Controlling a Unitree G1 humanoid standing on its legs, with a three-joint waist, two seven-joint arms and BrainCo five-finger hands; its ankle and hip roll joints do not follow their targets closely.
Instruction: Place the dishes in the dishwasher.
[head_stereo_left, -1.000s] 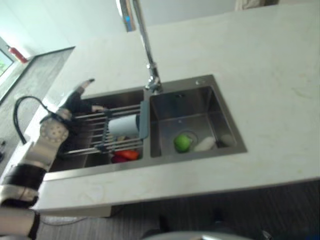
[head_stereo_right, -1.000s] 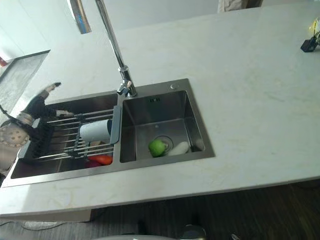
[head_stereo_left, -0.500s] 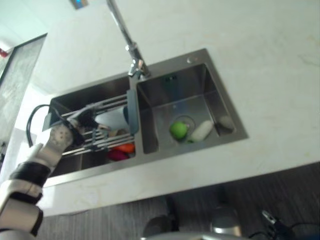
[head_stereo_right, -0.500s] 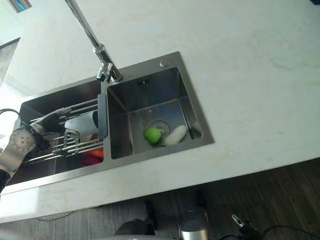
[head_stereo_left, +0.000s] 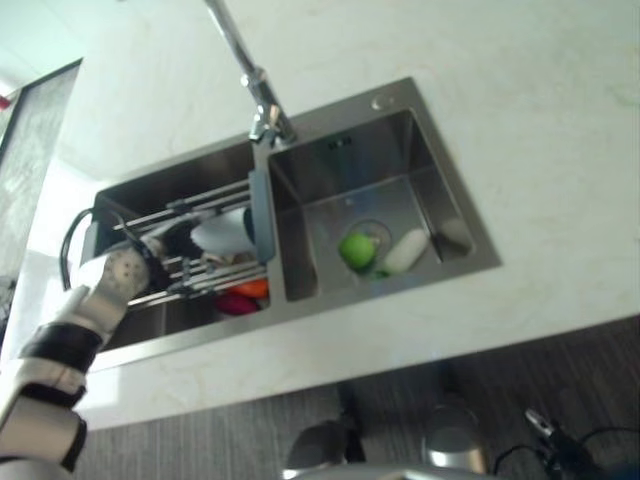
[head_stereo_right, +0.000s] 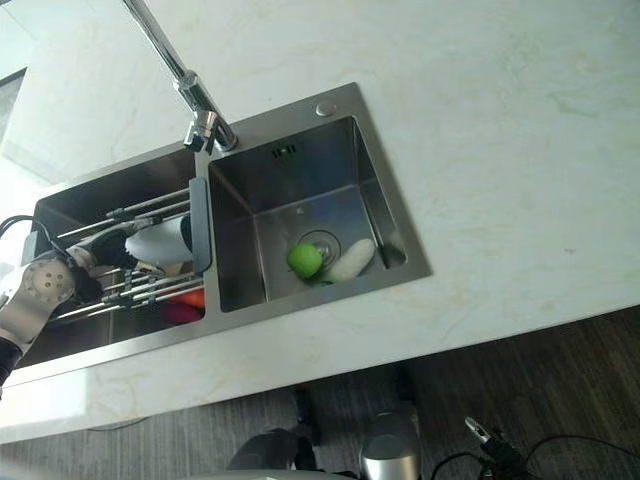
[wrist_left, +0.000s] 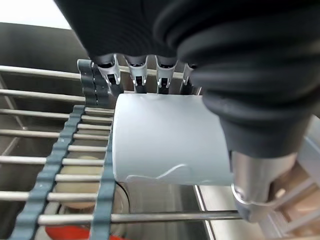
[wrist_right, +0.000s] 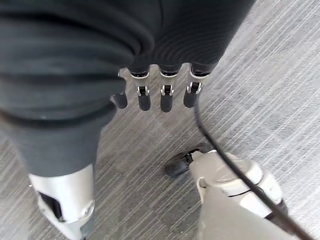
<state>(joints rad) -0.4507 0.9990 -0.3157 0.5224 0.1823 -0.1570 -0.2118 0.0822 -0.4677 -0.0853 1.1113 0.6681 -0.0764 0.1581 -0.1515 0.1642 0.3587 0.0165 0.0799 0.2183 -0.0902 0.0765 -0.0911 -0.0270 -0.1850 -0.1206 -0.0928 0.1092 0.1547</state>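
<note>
The left hand is open over a white cup on the sink rack; its smooth wall could slip free.

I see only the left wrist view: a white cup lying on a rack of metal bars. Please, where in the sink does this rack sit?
Observer: The rack spans the left basin of the sink. The cup lies at the rack's right end, next to the divider.
Operator: Is there anything in the other basin?
Observer: Yes. A green round object and a white oblong object lie by the drain of the right basin.
Operator: And where is the right hand?
Observer: The right hand hangs over the floor with relaxed fingers and holds nothing.
</note>
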